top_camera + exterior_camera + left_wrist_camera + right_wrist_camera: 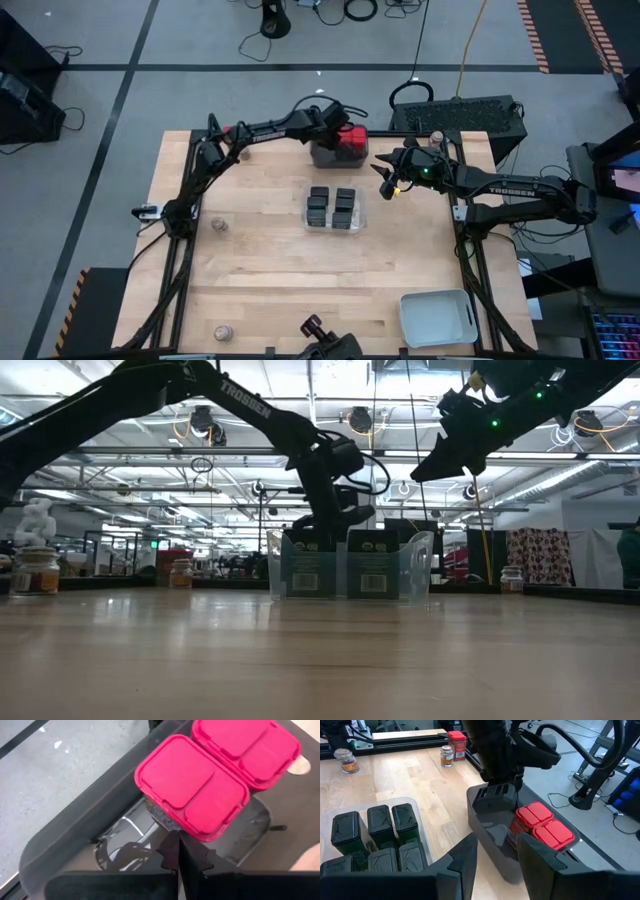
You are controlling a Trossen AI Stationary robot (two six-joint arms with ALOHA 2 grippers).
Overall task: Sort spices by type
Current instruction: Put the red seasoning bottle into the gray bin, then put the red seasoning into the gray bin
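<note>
Left gripper [179, 851] sits with its fingers pressed together and empty inside the dark grey tray [326, 156] at the far edge of the table [260, 290], just beside two red-topped containers [192, 787] that stand touching one another in that tray. Judging by this, no red one is in its grip. To move off well, the arm should rise straight up before swinging away, so the closed tips do not catch a red lid or tip the pair.

Right gripper [497, 851] hovers over the table's far right part, near the same tray, fingers apart with nothing between them. It should wait until the left arm clears the tray, since the two stand close there.

Mid-table, black boxy containers [333, 208] fill the clear tray [359, 222]. Round jars remain loose: one [218, 225] toward the left edge, one [223, 332] at the near edge, and one [447, 755] beside a loose red-topped container [456, 744] near the far left corner. The pale grey tray [437, 318] sits at the near right corner.

Hard to make out: what the dark item at the near edge is.
</note>
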